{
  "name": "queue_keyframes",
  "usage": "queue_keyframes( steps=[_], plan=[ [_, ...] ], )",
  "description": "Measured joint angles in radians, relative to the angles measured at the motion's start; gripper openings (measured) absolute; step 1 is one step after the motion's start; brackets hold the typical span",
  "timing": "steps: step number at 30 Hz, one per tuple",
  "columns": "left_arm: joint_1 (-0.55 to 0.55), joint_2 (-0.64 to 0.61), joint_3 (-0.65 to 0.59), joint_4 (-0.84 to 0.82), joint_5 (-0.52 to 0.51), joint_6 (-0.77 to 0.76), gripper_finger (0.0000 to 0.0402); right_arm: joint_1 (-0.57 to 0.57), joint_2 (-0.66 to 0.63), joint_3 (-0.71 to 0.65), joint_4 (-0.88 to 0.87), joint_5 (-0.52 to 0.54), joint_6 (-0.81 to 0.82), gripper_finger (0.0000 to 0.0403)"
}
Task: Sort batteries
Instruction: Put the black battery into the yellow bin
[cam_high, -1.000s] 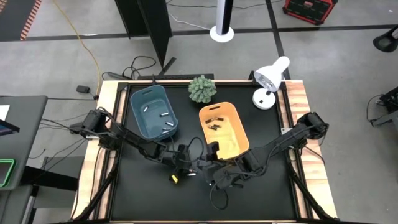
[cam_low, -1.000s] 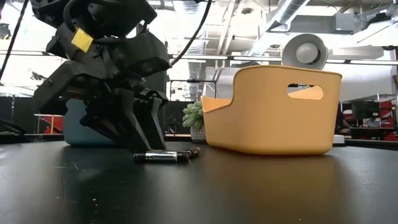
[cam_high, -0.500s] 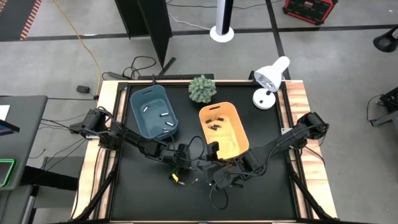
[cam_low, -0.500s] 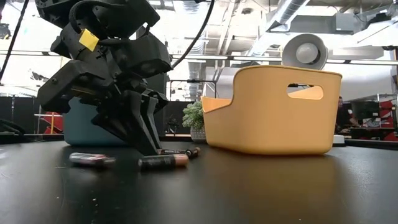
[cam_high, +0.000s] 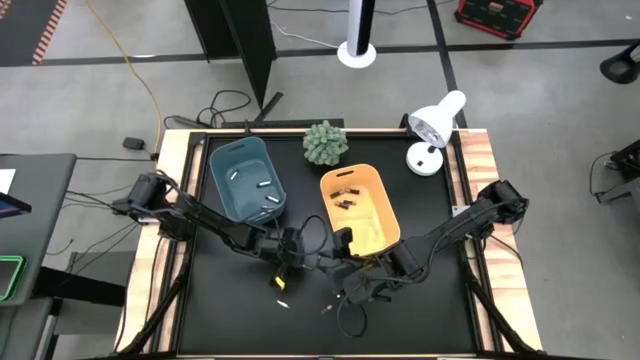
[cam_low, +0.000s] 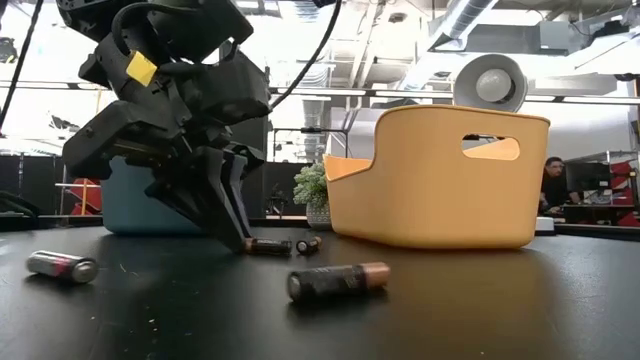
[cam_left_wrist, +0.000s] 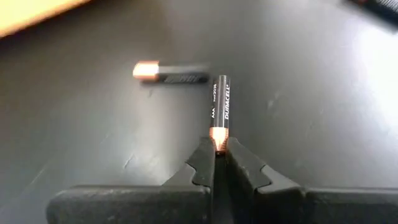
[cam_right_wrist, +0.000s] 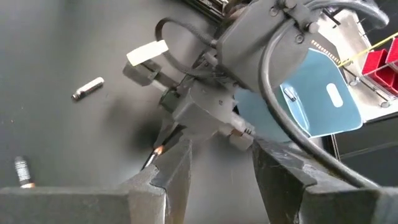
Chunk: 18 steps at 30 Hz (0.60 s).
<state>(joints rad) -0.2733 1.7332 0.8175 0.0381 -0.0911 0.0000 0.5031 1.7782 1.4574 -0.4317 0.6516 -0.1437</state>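
Down on the black counter (cam_high: 230, 310), the left end effector (cam_left_wrist: 215, 149) is pinched together, nipping just the copper tip of a slim black battery (cam_left_wrist: 221, 102). Probably a weak hold for lifting. The right end effector (cam_right_wrist: 217, 165) waits nearby, fingers apart.

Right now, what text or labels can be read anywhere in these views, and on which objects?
"DURACELL" and "AAA": on the black battery lying at the left gripper fingertips.
Second black battery: printing blurred, unreadable.
Yellow tag on the left arm: no readable text.
Nothing else legible.
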Motion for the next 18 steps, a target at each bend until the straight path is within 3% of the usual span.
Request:
queue_keyframes(
  steps=[5, 9, 13, 18],
  plan=[
    [-0.006, -0.062, -0.001, -0.040, -0.066, -0.010, 0.0001, 0.032, 0.000, 0.000, -0.090, -0.006, 0.118, 0.0184],
    [-0.007, -0.101, -0.001, -0.060, -0.075, -0.017, 0.0002, 0.074, 0.014, -0.038, -0.170, -0.214, 0.306, 0.0183],
    [-0.007, -0.111, -0.001, -0.048, -0.077, -0.006, 0.0002, 0.130, 0.094, -0.080, -0.110, -0.353, 0.405, 0.0175],
    [-0.006, -0.111, 0.000, -0.047, -0.078, -0.008, 0.0002, 0.206, 0.246, -0.081, 0.044, -0.392, 0.387, 0.0174]
  ],
)
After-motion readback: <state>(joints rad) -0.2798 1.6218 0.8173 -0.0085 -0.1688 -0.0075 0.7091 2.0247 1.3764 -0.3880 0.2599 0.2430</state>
